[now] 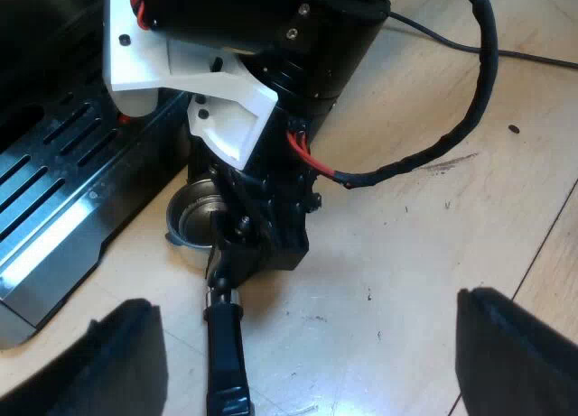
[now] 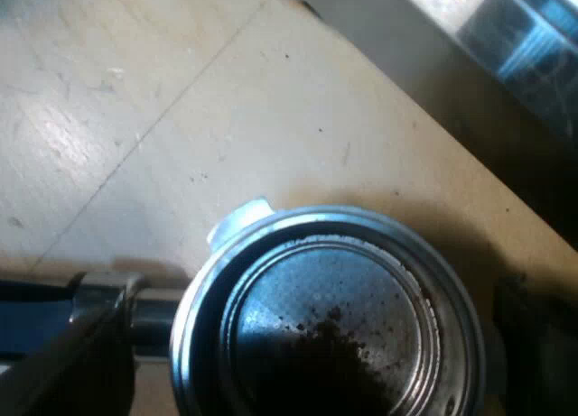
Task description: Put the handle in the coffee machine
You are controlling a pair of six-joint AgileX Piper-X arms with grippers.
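The left pincer (image 1: pixel 316 362) hangs open, its fingers (image 1: pixel 126 362) wide apart above the pale desk (image 1: pixel 433 235), near the espresso machine (image 1: pixel 54 190). The metal holder (image 1: pixel 192 219) lies loose on the desk, just beside the machine's slotted drip tray, its dark handle (image 1: pixel 226 362) reaching toward the left pincer. The right pincer (image 1: pixel 226 270) is down at the holder's neck, between basket and handle; whether it grips cannot be told. Dark coffee grounds (image 2: pixel 334 344) lie in the holder's basket.
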